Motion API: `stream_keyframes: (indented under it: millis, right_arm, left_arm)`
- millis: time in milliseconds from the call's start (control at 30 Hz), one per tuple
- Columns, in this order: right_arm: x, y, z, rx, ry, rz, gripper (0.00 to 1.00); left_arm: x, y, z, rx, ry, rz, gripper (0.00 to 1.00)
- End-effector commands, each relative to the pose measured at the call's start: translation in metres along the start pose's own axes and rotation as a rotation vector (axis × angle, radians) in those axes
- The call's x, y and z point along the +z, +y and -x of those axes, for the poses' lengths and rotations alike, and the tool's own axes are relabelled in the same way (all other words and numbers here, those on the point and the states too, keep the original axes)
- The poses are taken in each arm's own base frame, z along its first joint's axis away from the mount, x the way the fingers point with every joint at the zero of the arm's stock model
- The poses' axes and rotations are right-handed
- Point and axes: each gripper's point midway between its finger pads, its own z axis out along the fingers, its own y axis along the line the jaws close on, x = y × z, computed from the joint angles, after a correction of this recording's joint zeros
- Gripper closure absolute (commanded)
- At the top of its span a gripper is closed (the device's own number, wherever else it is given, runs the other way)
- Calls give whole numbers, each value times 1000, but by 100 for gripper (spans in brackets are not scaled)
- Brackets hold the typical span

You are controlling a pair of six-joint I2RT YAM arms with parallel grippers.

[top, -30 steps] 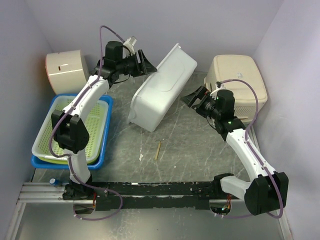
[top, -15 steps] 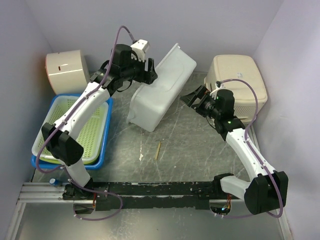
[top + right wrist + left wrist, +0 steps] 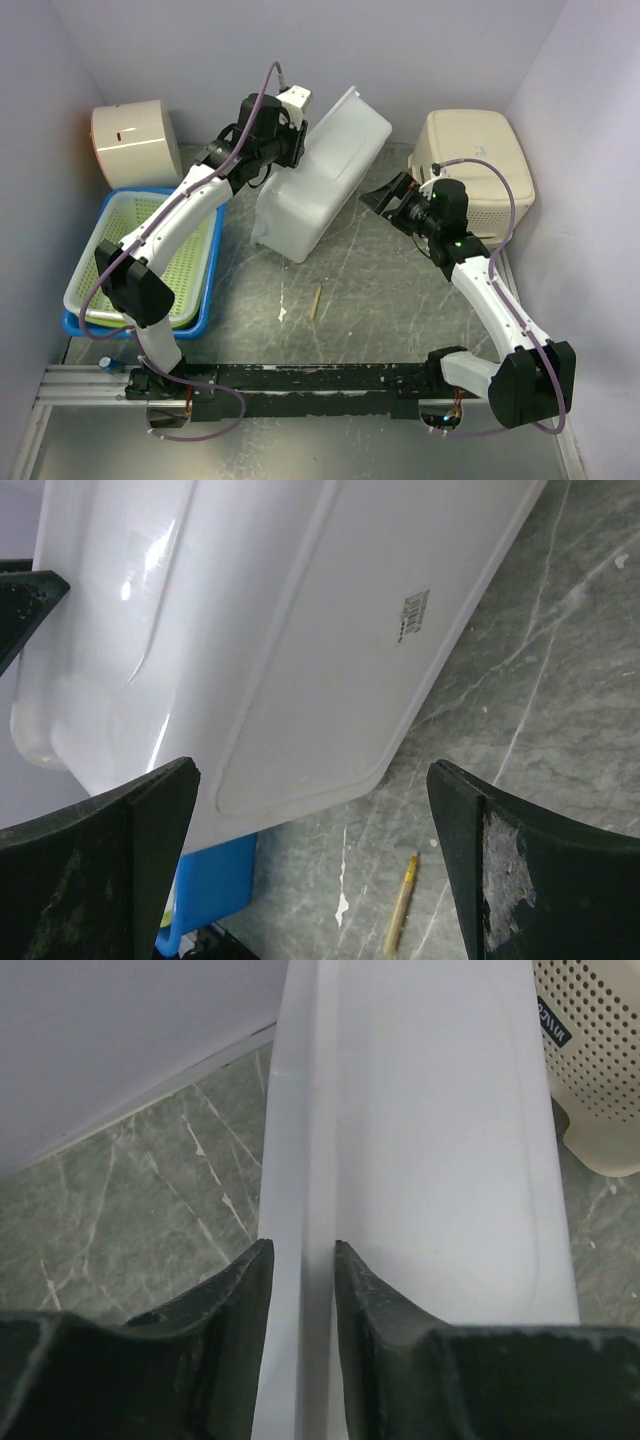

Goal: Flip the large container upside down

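The large white container point(image 3: 322, 178) stands tilted on its long side in the middle of the table, its flat bottom facing the right arm. My left gripper point(image 3: 297, 141) is closing on the container's upper rim; in the left wrist view the gripper point(image 3: 303, 1260) has one finger on each side of the thin white rim point(image 3: 300, 1160). My right gripper point(image 3: 386, 198) is open and empty just right of the container. In the right wrist view the gripper point(image 3: 312, 770) faces the container's bottom point(image 3: 330, 650) without touching it.
A beige perforated basket point(image 3: 478, 158) lies upside down at the back right, also in the left wrist view point(image 3: 600, 1060). A round beige bin point(image 3: 135, 140) is at the back left. A green basket point(image 3: 150, 255) sits in a blue tray point(image 3: 207, 300). A wooden stick point(image 3: 317, 299) lies on the table.
My left arm has moved only slightly and its fingers have closed further on the container's upper rim. The container has shifted slightly left. The right arm has not moved.
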Motion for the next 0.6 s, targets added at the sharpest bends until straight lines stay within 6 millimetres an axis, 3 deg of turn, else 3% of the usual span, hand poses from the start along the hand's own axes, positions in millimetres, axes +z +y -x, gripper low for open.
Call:
stream_keyframes:
  millis: [0,67,100,367,567]
  right_arm:
    - [-1,-4,-2,-5,5,-10,0]
    - [-1,-2,-3,-2,5,4,0]
    - [-1,0,-3,4,3,15,0]
    - [-3,46,-6,126,3,311,0]
    - [-8,60,-4,148,-5,395,0]
  left_arm:
    - [0,11,-10,12,38,54,70]
    - [-1,2,-9,-35,30,9,91]
    - [-1,-5,-9,-64,22,-26,93]
    - [-13,-50,24,-340,-78,-269,93]
    - [-36,-78,49,-600,-170,-578,93]
